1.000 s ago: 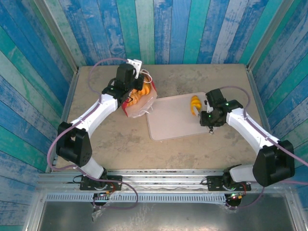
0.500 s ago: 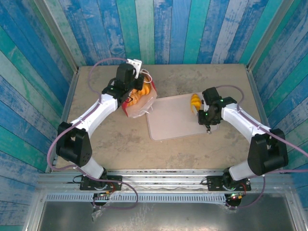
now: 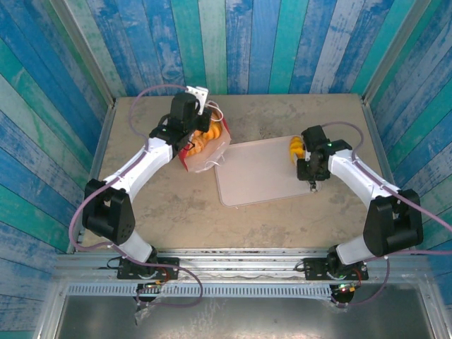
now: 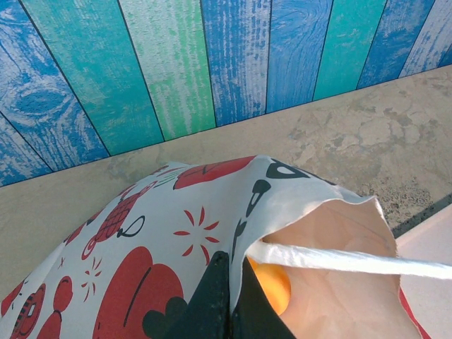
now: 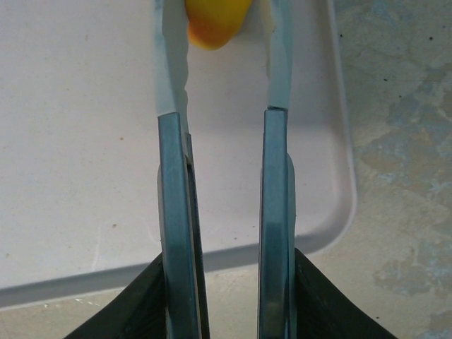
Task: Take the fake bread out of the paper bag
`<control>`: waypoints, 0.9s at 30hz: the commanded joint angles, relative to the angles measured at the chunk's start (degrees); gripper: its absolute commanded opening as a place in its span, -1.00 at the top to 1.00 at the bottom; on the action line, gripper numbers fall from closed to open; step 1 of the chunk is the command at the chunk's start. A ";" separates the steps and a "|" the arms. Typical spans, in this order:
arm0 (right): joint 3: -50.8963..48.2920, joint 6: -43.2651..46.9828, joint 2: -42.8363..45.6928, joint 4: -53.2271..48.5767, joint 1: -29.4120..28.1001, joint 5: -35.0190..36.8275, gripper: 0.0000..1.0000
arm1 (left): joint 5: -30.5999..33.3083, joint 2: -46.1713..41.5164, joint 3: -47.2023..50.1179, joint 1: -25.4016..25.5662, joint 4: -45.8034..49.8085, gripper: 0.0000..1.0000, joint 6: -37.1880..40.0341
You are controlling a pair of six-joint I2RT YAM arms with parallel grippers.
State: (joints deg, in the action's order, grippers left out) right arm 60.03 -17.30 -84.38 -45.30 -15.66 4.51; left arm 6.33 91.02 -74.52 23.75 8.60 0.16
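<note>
1. The right gripper [image 5: 222,35] had its grey fingers [image 5: 175,212] spread, one white tip on each side of a yellow-orange piece of bread [image 5: 215,21]. A small gap showed on one side, so I judge that they were not squeezing it
2. This piece lay on the tray [image 5: 70,141], near its far right corner. More bread [image 4: 272,282] was inside the bag [image 4: 141,233], seen as orange lumps in its mouth
3. The left gripper [image 4: 227,282] had its dark fingers pressed together on the rim of the bag, under the handle [image 4: 339,260], and so it held the mouth open
4. The step in hand was, I think, to grip this piece on the tray. The fingers should close straight and evenly, so that no tip drags the bread. The left pinch should not loosen, or the mouth may fall shut
5. The bread looked smooth, glossy and rounded, probably hard plastic, so it may slip or roll easily
6. The bag was thin paper, white with red prints outside and plain pale inside, soft and creased. Its handle was a narrow white strip, drawn tight
7. The tray was flat, pale pink and matte, with a low rim and rounded corners. It lay on a rough, stone-like table [image 3: 318,212], with its left corner just at the bag's mouth
</note>
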 commanded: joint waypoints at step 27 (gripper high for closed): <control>3.73 2.69 12.00 -5.99 0.76 -11.48 0.05 | -0.66 0.56 -2.50 0.18 -2.89 0.92 -0.04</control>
State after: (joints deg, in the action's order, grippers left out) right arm 61.43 -15.92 -74.30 -50.63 -15.14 -0.67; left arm 6.31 91.02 -74.52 23.75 8.62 0.19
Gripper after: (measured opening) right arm 0.475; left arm 0.048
